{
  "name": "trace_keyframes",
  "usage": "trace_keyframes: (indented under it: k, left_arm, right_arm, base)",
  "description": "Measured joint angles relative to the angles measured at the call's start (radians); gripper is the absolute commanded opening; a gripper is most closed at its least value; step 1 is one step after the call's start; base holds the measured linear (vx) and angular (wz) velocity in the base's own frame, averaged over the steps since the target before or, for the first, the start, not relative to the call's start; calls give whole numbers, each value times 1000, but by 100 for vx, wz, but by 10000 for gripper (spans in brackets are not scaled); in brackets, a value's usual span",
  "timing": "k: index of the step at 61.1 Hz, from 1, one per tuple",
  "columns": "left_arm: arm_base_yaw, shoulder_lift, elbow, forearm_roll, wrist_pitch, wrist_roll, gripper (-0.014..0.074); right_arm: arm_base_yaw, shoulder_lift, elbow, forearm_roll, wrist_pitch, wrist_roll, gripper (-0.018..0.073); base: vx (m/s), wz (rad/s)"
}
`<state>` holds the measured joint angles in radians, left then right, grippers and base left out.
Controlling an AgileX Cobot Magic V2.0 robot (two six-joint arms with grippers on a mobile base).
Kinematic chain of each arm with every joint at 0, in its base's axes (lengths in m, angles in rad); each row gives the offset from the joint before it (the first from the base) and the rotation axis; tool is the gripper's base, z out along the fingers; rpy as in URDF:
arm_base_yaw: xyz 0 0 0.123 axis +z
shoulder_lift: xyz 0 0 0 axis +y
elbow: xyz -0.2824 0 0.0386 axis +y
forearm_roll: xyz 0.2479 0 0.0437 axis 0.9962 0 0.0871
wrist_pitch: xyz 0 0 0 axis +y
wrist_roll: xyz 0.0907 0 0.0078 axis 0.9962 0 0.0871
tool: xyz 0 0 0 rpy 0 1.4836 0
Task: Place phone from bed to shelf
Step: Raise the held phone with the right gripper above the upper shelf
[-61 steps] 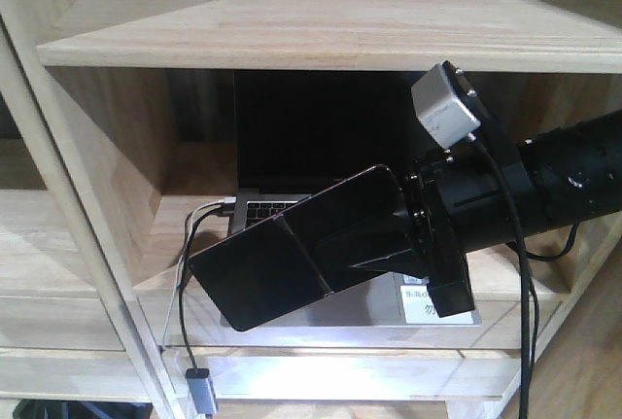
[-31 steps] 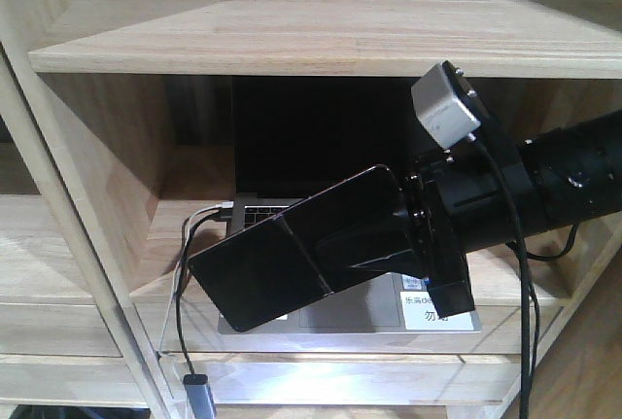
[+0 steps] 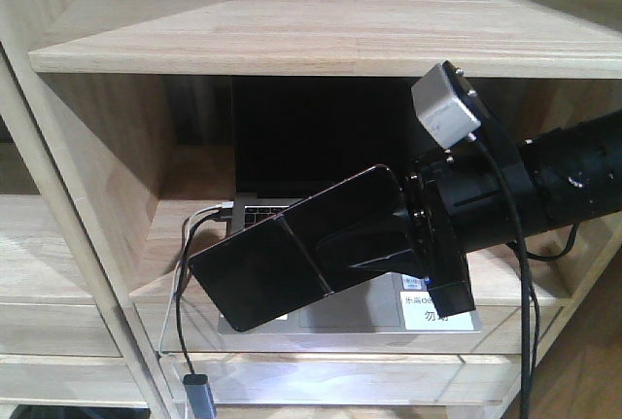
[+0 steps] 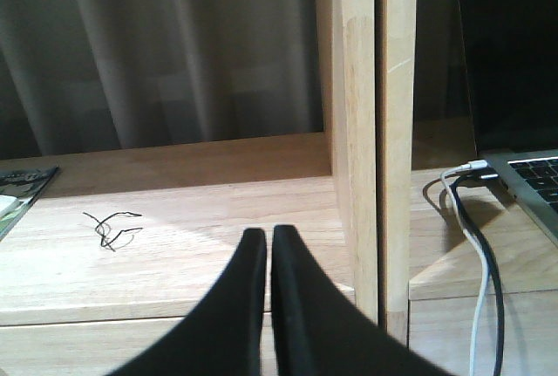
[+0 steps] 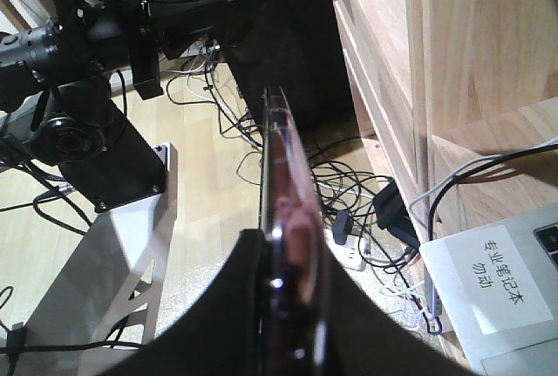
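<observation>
Far left first: our left hand [image 4: 268, 238] hangs in front of a board of the shelf [image 3: 292, 20], its two black fingers pressed together with nothing between them. Left of it, a little tangle of thin black wire [image 4: 111, 229] lies on that board, with a grey curtain [image 4: 174, 44] behind.

We slide right past the shelf's upright panels and meet the cables [image 3: 185, 283], one white and one black. They leave the laptop's left side and drop over the front edge of the board. A small grey adapter [image 3: 197, 387] dangles at the bottom.

In the middle compartment sits the laptop [image 3: 311, 137], lid open and screen dark.

And here's the phone [image 3: 282, 263]! It is up in the air in front of the laptop, glossy black face toward us. It is tilted, with its low end down to the left and its high end up to the right. We cannot tell whether it touches the keyboard behind it. From the right wrist we see it edge-on, with a pinkish rim.

Our right hand [image 3: 364, 249] is clamped on the phone's upper end, one black finger on each face. A grey camera box [image 3: 445, 108] rides above the wrist. Just below the hand, a white label [image 3: 428, 310] sits on the laptop's front right corner.
</observation>
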<state>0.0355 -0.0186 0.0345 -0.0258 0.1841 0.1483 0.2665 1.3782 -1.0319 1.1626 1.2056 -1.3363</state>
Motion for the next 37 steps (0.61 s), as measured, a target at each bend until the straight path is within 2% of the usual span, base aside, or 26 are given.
trace_keyframes:
  k: [25, 37]
  left_arm:
    - [0, 0, 0, 0, 0, 0, 1]
    - [0, 0, 0, 0, 0, 0, 1]
  right_arm:
    - [0, 0, 0, 8, 0, 1, -3]
    - [0, -18, 0, 84, -1, 1, -3]
  base:
    - [0, 0]
    - [0, 0]
